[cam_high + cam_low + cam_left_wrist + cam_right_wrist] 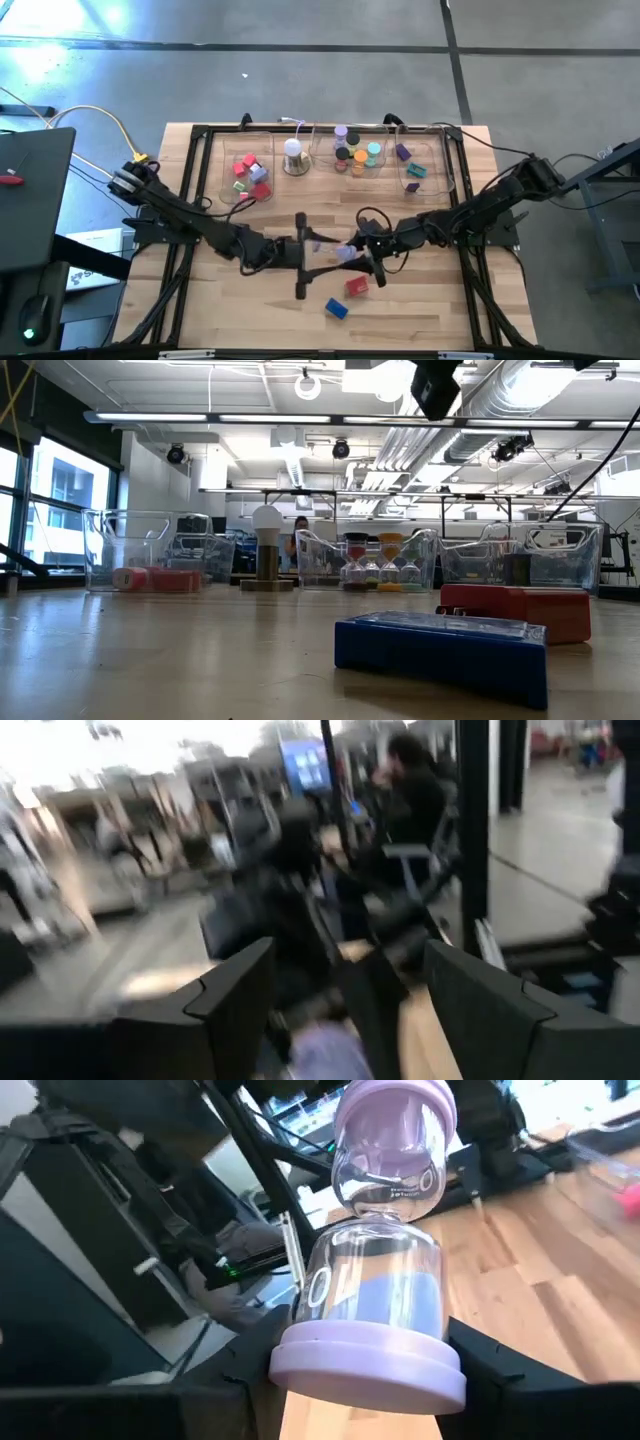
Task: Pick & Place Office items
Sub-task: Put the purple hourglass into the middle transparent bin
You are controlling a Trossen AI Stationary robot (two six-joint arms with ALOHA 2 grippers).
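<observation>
A lilac sand timer [375, 1280] with clear glass bulbs hangs above the middle of the table [345, 252], and my right gripper [365, 1390] is shut on it. My left gripper [300, 257] faces it from the table's left, open, its fingers wide apart. The timer's free end [313, 240] lies just in front of them, and a lilac blur [328, 1050] shows low between them. A red block [356, 287] and a blue block [336, 309] lie flat on the table nearer the front edge. They fill the foreground of the low view, blue block [440, 650] and red block [515, 610]. My right gripper pinches the timer's lilac end cap [365, 1365] between its two fingers [500, 1370], one on each side of the cap's rim. The fingers come about level from the table's right. The timer sticks out beyond them toward my left gripper, tilted and clear of the table.
Three clear trays stand along the far edge: the left tray [228, 170] holds red and pink blocks, the middle tray [322, 160] colourful timers, the right tray [437, 165] purple and teal pieces. A white dome on a metal base [293, 155] stands between the first two. Bare wood lies at the front.
</observation>
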